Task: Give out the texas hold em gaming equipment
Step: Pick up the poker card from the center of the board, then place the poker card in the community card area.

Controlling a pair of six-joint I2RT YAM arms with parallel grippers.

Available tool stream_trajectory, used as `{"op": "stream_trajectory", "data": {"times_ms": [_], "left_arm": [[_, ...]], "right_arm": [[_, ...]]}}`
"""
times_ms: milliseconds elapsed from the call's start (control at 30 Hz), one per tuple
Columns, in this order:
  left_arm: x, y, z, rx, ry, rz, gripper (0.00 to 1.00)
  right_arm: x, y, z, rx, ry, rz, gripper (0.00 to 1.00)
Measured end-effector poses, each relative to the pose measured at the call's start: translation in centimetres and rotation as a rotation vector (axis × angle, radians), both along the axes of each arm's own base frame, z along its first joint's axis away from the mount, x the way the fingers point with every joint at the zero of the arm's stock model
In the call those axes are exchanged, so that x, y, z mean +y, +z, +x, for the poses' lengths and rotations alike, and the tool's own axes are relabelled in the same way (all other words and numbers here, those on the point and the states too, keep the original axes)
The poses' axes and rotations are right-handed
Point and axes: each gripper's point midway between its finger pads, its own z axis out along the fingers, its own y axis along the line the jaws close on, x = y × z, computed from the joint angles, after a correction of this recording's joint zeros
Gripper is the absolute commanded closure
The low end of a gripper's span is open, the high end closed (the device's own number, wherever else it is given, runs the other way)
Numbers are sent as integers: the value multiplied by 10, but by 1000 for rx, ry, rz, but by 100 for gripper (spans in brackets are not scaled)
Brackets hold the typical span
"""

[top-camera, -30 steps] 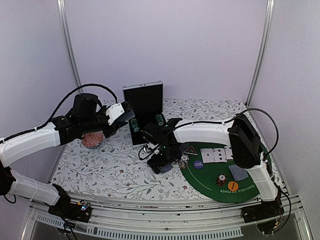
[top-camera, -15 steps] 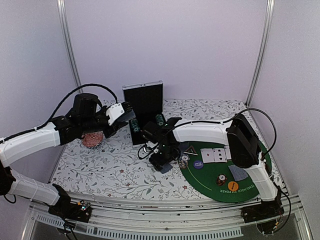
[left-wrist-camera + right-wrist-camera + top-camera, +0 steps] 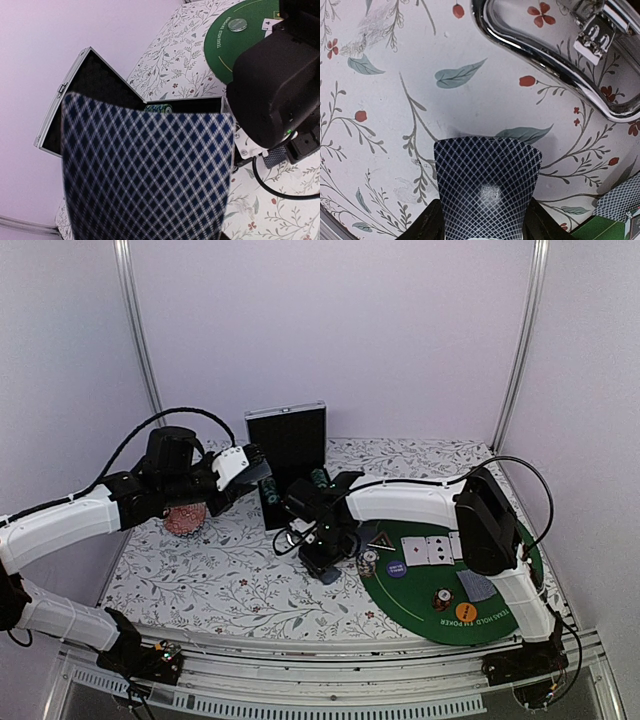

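Right tool [image 3: 482, 222] pinches one checked card [image 3: 487, 185], bowing it: squeeze no harder, carry it right onto the green mat [image 3: 415, 605]. Left tool [image 3: 256, 470], clamping spare cards [image 3: 150, 170], should hold level.

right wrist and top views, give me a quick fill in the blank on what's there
1. The right gripper grips a card that shows its ___ side to the camera.
2. The lid of the case is ___, not shut.
3. The orange disc lies on the ___ mat.

Missing words: back; open; green
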Motion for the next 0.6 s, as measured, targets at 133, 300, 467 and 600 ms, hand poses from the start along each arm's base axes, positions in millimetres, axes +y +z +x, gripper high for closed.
{"op": "stream_trajectory", "data": {"times_ms": [133, 300, 467, 600], "left_arm": [[0, 0, 0, 0, -1, 0, 71], [-1, 0, 0, 1, -4, -1, 71], [-1, 0, 0, 1, -4, -1, 71], [-1, 0, 0, 1, -4, -1, 71]], "right_arm": [[2, 3, 0, -1, 2, 12, 49], [5, 11, 2, -7, 3, 38, 50], [10, 32, 5, -19, 1, 93, 51], [12, 59, 14, -48, -15, 155, 51]]}}
